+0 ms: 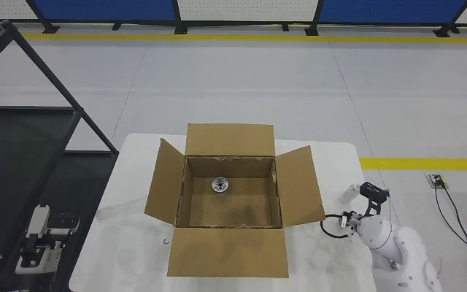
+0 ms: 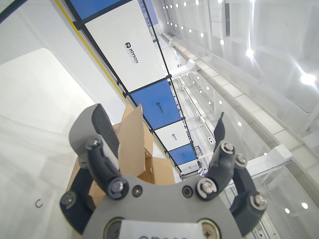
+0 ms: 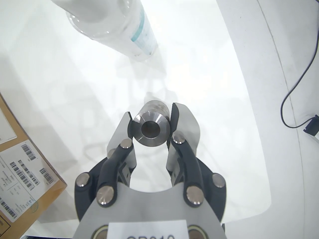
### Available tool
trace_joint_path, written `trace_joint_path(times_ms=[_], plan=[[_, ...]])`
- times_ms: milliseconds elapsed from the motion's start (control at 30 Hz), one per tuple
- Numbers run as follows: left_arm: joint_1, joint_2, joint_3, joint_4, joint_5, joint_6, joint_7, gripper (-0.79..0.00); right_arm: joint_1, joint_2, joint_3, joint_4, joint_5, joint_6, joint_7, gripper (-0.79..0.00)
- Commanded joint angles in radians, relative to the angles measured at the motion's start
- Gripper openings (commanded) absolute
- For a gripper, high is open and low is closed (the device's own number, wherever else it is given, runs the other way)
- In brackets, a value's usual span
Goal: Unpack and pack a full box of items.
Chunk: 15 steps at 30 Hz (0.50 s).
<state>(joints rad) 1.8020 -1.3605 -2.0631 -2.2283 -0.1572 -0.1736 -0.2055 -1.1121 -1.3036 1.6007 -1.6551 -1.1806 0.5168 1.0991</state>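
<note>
**Right claw grips a metal cylinder beside the open box**

The cardboard box (image 1: 230,252) sits in the middle of the white worktop (image 1: 328,157) with all four flaps folded outward. On its floor, near the far wall, lies a small round metal piece (image 1: 220,185). It is too small in the top view to tell its exact shape.

The right claw (image 3: 152,121) is over the worktop just off the box's right side, and a labelled corner of the box shows at the edge of the right wrist view. Its two fingers are closed on a metal cylinder (image 3: 142,138) with a bored centre, one pad pressed to each side of the cylinder. Whether the cylinder's lower end touches the worktop cannot be told. A clear plastic bottle (image 3: 112,18) stands on the worktop just beyond the claw. It stands apart from the cylinder and near the worktop's right edge.

The left claw (image 2: 159,120) holds nothing, and its fingers are spread wide. It is low at the worktop's left side and tilted upward, so the box's left flap shows between the fingers with the hall ceiling above. A small open ring (image 2: 38,204) lies on the worktop near the box's front left corner. A dark cable (image 3: 296,88) runs across the floor past the worktop's right edge.
</note>
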Motion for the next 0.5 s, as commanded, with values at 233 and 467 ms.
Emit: trace_joint_path(times_ms=[233, 467], plan=[[0.000, 0.000, 0.000, 0.000, 0.000, 0.000, 0.000, 0.000, -0.067, 0.002, 0.009, -0.287, -0.039, 0.036, -0.014, -0.785], [0.000, 0.000, 0.000, 0.000, 0.000, 0.000, 0.000, 0.000, -0.087, -0.004, -0.019, -0.510, -0.074, 0.096, -0.069, -0.785]])
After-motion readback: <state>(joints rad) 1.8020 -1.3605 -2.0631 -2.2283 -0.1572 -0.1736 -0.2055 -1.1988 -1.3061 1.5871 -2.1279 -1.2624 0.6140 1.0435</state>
